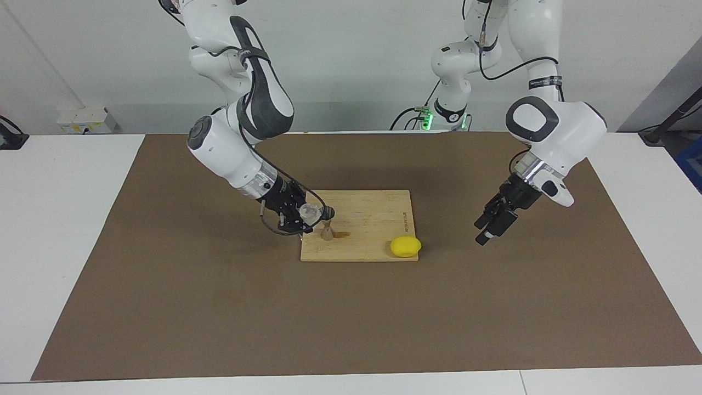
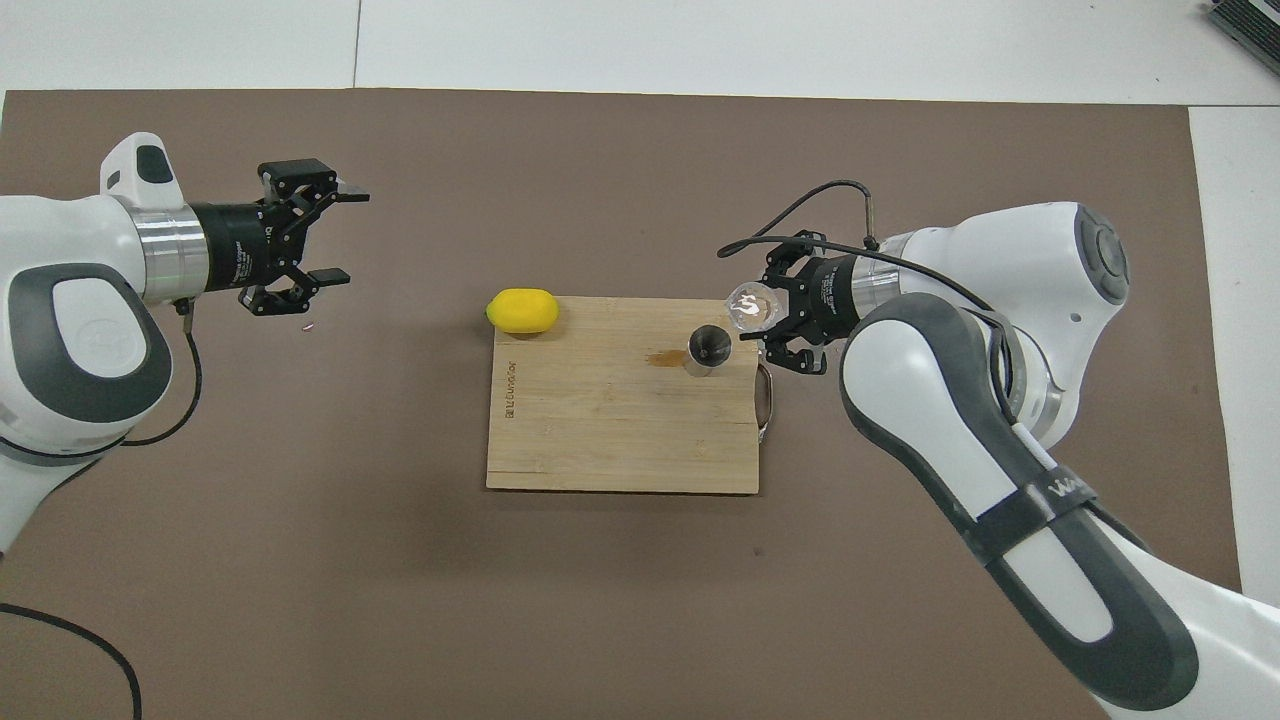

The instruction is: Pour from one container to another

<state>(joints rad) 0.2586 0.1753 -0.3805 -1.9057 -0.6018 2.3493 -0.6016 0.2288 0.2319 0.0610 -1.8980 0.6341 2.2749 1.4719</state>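
My right gripper (image 1: 313, 215) is shut on the small clear glass cup (image 1: 310, 210) and holds it tipped right beside the top of the grey steel jigger (image 1: 327, 232). The jigger stands upright on the wooden board (image 1: 373, 219), at the board's edge toward the right arm's end. In the overhead view the cup (image 2: 750, 306) sits in the right gripper (image 2: 762, 310) just beside the jigger's open mouth (image 2: 707, 348). My left gripper (image 1: 487, 229) is open and empty, up over the bare mat at the left arm's end; it also shows in the overhead view (image 2: 338, 236).
A yellow lemon (image 1: 405, 246) (image 2: 522, 310) lies at the board's corner farthest from the robots, toward the left arm's end. A small orange stain (image 2: 663, 358) marks the board (image 2: 620, 430) beside the jigger. A brown mat (image 1: 219, 307) covers the table.
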